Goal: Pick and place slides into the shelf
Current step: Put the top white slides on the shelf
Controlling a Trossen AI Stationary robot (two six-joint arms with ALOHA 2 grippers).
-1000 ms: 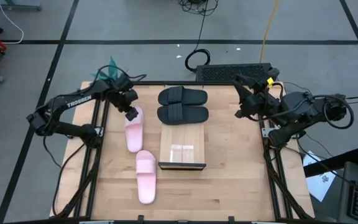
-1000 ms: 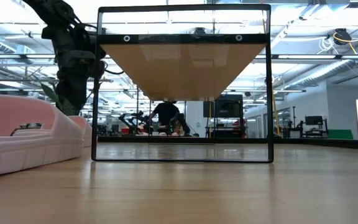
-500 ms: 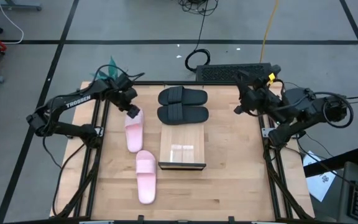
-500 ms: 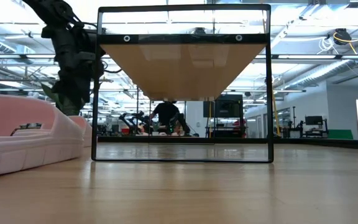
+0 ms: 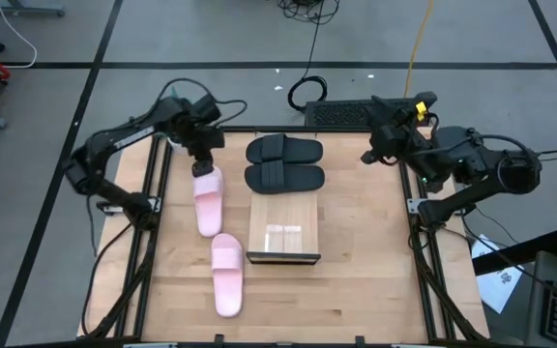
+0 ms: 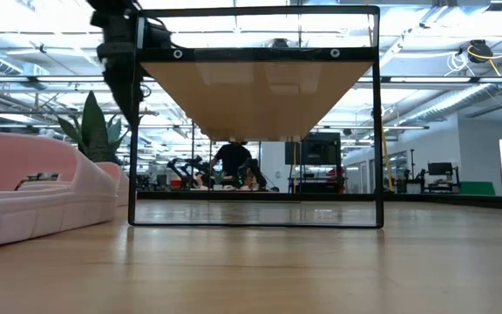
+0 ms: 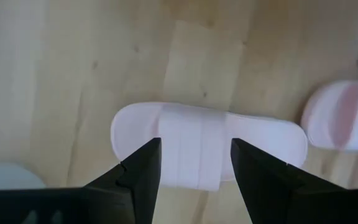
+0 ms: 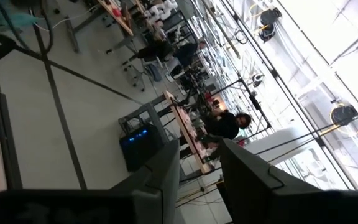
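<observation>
Two pale pink slides lie sole-down on the table's left part, one (image 5: 207, 200) farther and one (image 5: 226, 274) nearer. Two black slides (image 5: 283, 150) (image 5: 285, 178) lie side by side at the far middle. The shelf (image 5: 283, 230) stands on the table under them; in the low view it is a dark frame (image 6: 255, 113). My left gripper (image 5: 204, 166) hangs open above the farther pink slide's far end, touching nothing. In the left wrist view (image 7: 194, 149) that slide's strap (image 7: 194, 152) shows between the fingers. My right gripper (image 5: 368, 155) (image 8: 199, 152) is open and empty at the far right.
A dark keyboard-like box (image 5: 366, 111) and cables lie just past the table's far edge. The nearer pink slide fills the low view's left side (image 6: 24, 196). Bare wood lies to the right of the shelf (image 5: 366, 251) and along the near edge.
My left gripper has risen from the farther pink slide's far end and gone a little toward the table's far edge. The slide stays where it was. My right gripper has drawn back toward the far edge and tipped upward.
</observation>
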